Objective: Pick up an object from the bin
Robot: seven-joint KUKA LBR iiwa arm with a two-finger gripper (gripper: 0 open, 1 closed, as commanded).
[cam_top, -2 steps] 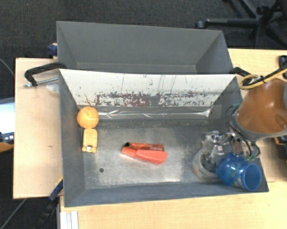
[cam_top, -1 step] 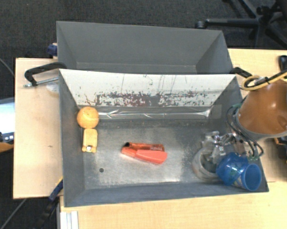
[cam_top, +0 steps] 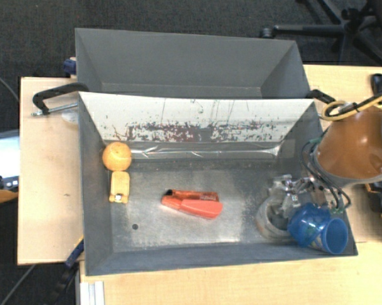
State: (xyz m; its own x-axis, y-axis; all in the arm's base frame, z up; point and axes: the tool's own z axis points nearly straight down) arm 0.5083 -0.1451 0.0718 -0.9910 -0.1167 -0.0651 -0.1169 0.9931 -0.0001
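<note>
No writing, label, brand, number or sign is legible on anything in the bin point(cam_top: 191, 116).

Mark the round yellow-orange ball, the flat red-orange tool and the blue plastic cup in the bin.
round yellow-orange ball point(cam_top: 117, 156): camera view, middle of its surface.
flat red-orange tool point(cam_top: 192, 204): camera view, middle of its body.
blue plastic cup point(cam_top: 310, 228): camera view, its outer wall.

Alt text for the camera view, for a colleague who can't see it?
The arm's gripper is down in the right front corner of the grey metal bin, close by a blue plastic cup lying on its side and a clear round piece. A red-orange flat tool lies mid-floor; a yellow-orange ball and small yellow block sit at the left.
</note>
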